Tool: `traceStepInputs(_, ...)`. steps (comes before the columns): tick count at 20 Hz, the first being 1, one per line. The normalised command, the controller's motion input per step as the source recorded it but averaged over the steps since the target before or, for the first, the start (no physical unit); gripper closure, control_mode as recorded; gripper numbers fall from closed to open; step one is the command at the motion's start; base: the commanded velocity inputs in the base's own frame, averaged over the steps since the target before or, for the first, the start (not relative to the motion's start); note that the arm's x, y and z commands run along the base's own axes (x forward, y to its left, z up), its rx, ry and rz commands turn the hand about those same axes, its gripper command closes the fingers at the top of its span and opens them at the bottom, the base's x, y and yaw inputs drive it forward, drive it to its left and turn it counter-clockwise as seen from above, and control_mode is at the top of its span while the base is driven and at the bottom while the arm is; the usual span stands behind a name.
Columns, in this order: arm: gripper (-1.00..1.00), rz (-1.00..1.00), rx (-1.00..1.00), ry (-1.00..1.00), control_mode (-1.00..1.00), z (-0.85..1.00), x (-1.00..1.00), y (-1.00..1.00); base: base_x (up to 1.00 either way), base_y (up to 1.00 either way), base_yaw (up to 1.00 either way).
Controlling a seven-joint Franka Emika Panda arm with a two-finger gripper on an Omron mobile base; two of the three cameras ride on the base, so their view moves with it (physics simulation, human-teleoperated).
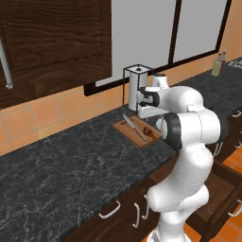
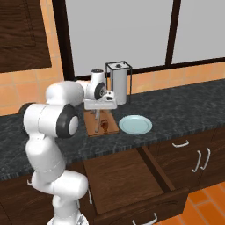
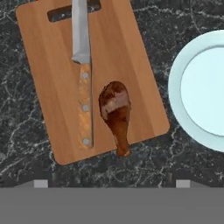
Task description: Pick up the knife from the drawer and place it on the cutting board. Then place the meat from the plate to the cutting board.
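In the hand view the cutting board (image 3: 94, 76) fills the upper left and centre of the frame, slot handle at the top. The knife (image 3: 82, 74) lies along it, blade pointing up across the slot, its handle down the middle. The meat (image 3: 116, 113) — a drumstick shape — lies just to the right of the knife handle, its thin end reaching the board's lower edge and seeming to poke slightly over it. The plate (image 3: 199, 94) sits bare at the right of the frame, close beside the board but apart from it, on the dark worktop (image 3: 26, 144).

The gripper (image 2: 101, 115) hangs above the board, seen in the centre left of the right base view. Its tips look spread and nothing is between them; I judge it to be parted and empty, though the fingers are small there.

Both things appear to be placed, so the risks lie in leaving. A low sideways pull-away could catch the meat and roll it off the near edge, since it lies so close to that edge — or nudge the knife askew. A straight lift looks safest. The drawer (image 2: 127, 180) stands pulled out in the lower middle of the right base view; if the base drives without care, it could strike it.
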Motion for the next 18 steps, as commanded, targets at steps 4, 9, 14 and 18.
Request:
traceStepInputs(4, -1.0, 0.0, 0.0, -0.16, -1.0, 0.46, -1.0, 0.0, 0.0, 0.0, 0.0)
traceStepInputs(9, -1.0, 0.1, -0.16, -0.1, -1.0, 0.06, -1.0, 0.72, 0.0, 0.0, 0.0)
traceStepInputs(14, -1.0, 0.28, -0.25, 0.0, -1.0, 0.0, -1.0, 1.0, 0.0, 0.0, 0.0)
traceStepInputs(18, -1.0, 0.3, -0.2, 0.03, -1.0, 0.0, -0.97, 1.0, 0.0, 0.0, 0.0)
